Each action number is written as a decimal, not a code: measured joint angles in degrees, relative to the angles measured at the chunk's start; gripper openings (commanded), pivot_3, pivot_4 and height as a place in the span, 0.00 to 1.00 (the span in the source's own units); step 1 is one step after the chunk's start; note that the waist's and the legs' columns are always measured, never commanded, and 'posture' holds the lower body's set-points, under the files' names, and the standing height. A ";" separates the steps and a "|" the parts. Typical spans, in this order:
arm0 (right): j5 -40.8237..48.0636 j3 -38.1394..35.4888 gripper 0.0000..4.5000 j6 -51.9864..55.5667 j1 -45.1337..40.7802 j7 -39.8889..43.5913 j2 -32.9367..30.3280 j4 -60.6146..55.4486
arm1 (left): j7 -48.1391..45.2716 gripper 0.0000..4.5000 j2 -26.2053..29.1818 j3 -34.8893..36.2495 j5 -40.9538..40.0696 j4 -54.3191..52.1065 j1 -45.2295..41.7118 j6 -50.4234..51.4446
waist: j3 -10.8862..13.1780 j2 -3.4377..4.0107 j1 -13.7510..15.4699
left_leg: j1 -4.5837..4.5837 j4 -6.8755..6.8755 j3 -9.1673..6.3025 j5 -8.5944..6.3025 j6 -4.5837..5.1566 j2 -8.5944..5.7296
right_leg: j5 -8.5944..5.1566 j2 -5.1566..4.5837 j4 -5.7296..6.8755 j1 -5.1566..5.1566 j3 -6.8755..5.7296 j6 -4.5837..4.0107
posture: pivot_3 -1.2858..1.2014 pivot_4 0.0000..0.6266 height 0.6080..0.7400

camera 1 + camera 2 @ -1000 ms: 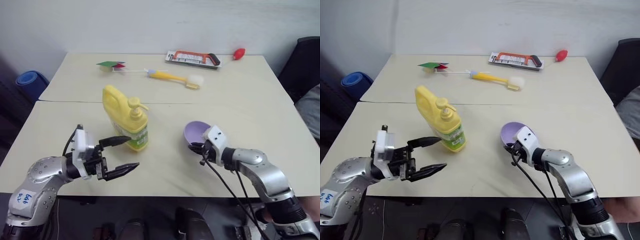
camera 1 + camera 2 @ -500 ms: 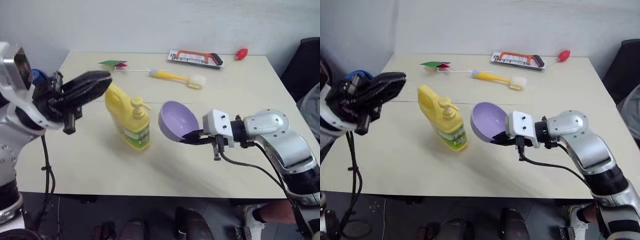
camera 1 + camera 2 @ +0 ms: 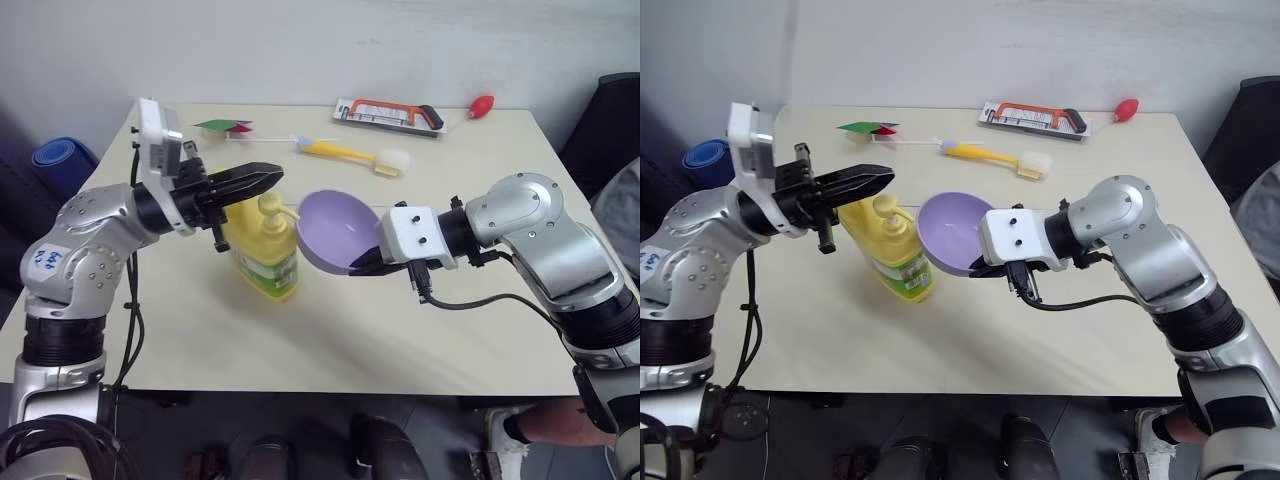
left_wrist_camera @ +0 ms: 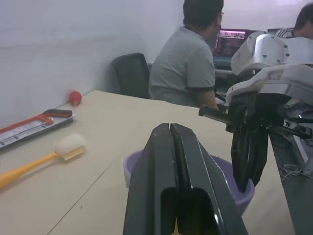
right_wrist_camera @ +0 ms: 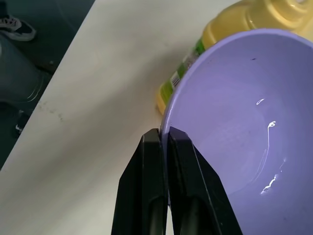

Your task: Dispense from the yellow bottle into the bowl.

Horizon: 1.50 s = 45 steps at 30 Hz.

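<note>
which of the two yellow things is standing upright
The yellow bottle, standing near the table's front by the bowl. The yellow-handled brush lies flat toward the back.

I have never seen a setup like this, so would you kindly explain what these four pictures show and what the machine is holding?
This is a humanoid robot with two arms. Two pictures come from cameras on its head, looking down at a table; the other two come from cameras on each wrist. The right end effector is shut on the rim of the bowl, holding it tilted beside the yellow bottle, which stands on the table. The left end effector is shut and empty, just above the bottle's pump. Farther back lie a brush, a packaged saw and a red bulb.
</note>
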 measured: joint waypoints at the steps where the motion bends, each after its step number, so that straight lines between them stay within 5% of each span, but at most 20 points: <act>1: -0.25 0.59 0.00 0.22 -0.57 0.46 0.00 0.01 | -0.23 0.01 -0.21 -0.19 0.64 0.32 -0.12 0.00 | 0.00 0.00 -0.04 | 0.00 0.00 0.00 0.00 0.00 0.01 | 0.00 -0.01 0.01 0.00 0.00 0.00 | 0.52 0.24 1.00; 19: 0.22 2.00 0.00 9.55 -8.85 6.72 0.81 -1.77 | -2.76 0.01 -2.49 -1.03 9.04 2.45 -0.97 -2.96 | 0.00 0.00 -0.14 | 0.07 0.07 0.01 0.00 0.00 0.24 | 0.00 -0.02 0.11 0.01 0.03 0.00 | 0.52 0.24 1.00; 45: 0.04 4.99 0.00 9.63 -11.32 9.24 1.82 -0.93 | -2.04 0.01 -5.59 -1.55 13.03 2.41 0.89 -6.60 | -0.11 0.11 -0.65 | 0.28 0.17 0.04 0.02 -0.03 0.25 | -0.02 -0.18 0.38 0.09 0.11 -0.04 | 0.52 0.24 1.00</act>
